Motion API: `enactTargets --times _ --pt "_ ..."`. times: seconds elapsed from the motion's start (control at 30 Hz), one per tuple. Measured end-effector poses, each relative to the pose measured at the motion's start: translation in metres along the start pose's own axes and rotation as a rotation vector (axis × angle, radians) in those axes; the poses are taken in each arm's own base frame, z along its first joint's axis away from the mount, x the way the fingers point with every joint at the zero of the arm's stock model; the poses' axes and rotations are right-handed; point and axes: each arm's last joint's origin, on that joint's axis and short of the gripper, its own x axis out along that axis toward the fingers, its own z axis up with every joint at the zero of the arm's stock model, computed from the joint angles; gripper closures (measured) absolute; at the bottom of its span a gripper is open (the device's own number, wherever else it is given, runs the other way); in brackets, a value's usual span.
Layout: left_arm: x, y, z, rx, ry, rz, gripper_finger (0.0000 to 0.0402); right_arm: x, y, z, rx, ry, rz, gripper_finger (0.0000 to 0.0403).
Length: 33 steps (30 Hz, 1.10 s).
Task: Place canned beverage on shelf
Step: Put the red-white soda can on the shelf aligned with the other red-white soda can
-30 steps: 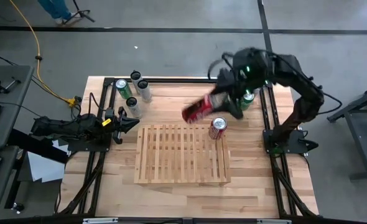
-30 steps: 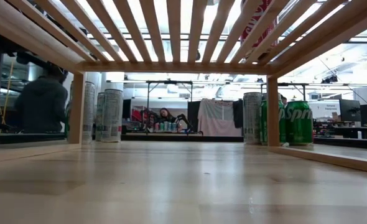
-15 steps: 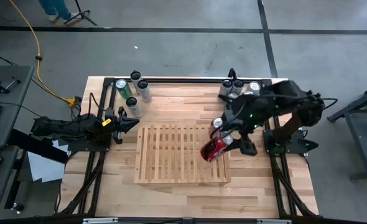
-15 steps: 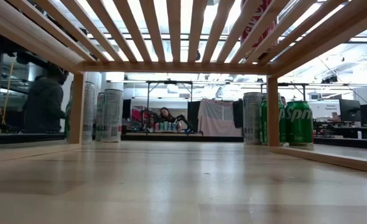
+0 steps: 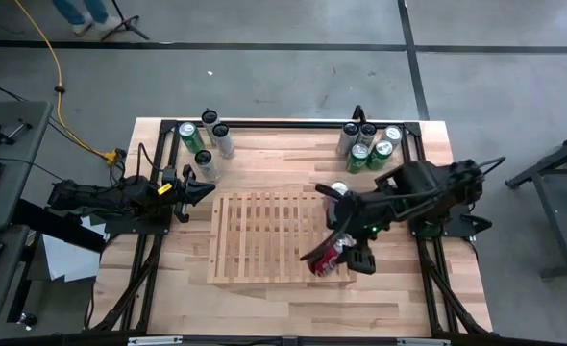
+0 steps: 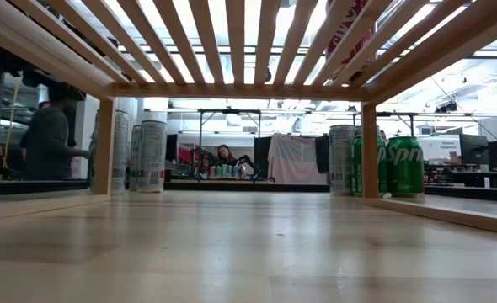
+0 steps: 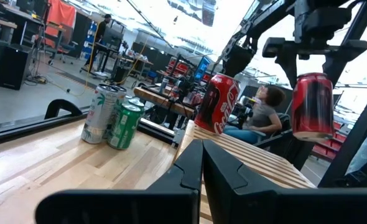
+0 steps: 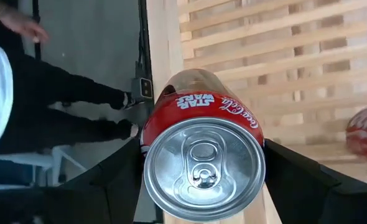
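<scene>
Red cola can (image 5: 326, 259), silver-topped, between right fingers (image 5: 344, 258) above slatted shelf (image 5: 264, 240).

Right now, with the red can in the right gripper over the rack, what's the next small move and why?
Probably tip it upright, then lower it and set it on the shelf. The right gripper holds the red can above the slats near the shelf's right front corner, in front of the other red can already standing there, and it looks clear of that can.
</scene>
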Motion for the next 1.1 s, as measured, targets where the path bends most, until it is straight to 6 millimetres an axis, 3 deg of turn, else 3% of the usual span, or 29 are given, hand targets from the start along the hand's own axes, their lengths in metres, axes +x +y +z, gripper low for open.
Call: enactTargets --times 0.17,0.27,0.4,0.53,0.67,0.8,1.1 --pt "0.0 0.0 0.0 0.0 0.0 0.0 0.0398 -0.006 0.001 -0.003 -0.003 -0.047 -0.048 0.0135" --pt "0.0 0.0 0.0 0.0 0.0 0.0 0.0398 0.003 -0.002 -0.007 -0.032 -0.017 -0.07 0.0135" --pt "0.0 0.0 0.0 0.0 0.0 0.0 0.0398 0.008 -0.016 -0.029 -0.002 0.082 -0.098 0.0135" --pt "0.0 0.0 0.0 0.0 0.0 0.0 0.0398 -0.004 -0.032 -0.053 0.051 0.09 -0.137 0.0135" --pt "0.0 0.0 0.0 0.0 0.0 0.0 0.0398 -0.014 -0.04 -0.062 0.067 0.034 -0.184 0.0135" --pt "0.0 0.0 0.0 0.0 0.0 0.0 0.0398 -0.011 -0.044 -0.058 0.058 0.02 -0.218 0.0135" --pt "0.0 0.0 0.0 0.0 0.0 0.0 0.0398 0.014 -0.058 -0.036 -0.021 0.086 -0.285 0.0135"
